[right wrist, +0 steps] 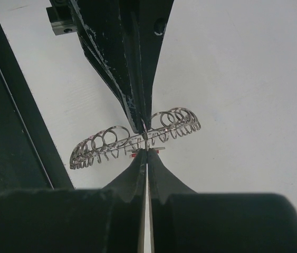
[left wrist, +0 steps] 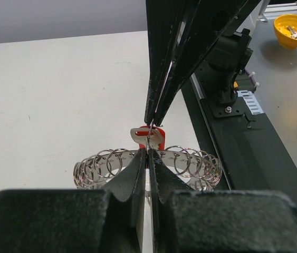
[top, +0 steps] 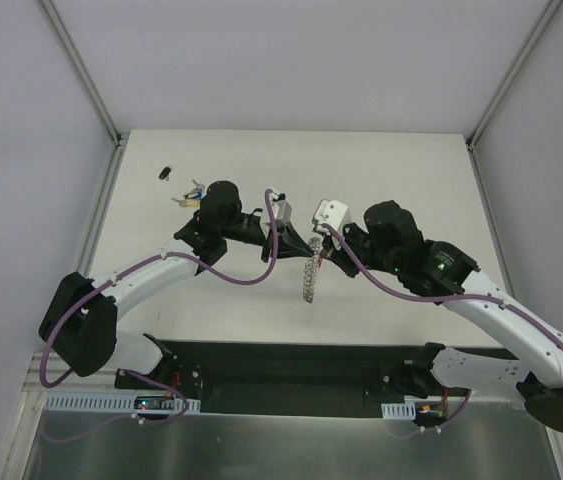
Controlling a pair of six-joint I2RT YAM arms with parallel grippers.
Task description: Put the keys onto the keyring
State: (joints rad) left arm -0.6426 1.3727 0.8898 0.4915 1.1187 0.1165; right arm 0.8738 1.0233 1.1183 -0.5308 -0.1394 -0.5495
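The keyring, a grey ring edged with coiled wire loops, hangs in the air between both grippers over the middle of the table. My left gripper is shut on the ring's inner band; the ring spreads to both sides of its tips. My right gripper is shut on a small silver key with a red tag, held edge-on right against the ring. The two grippers meet tip to tip, left and right. Whether the key is threaded on a loop is hidden.
A small cluster of tagged keys lies at the far left of the white table, with a small black object beyond it. The black base plate runs along the near edge. A yellow bowl stands off the table.
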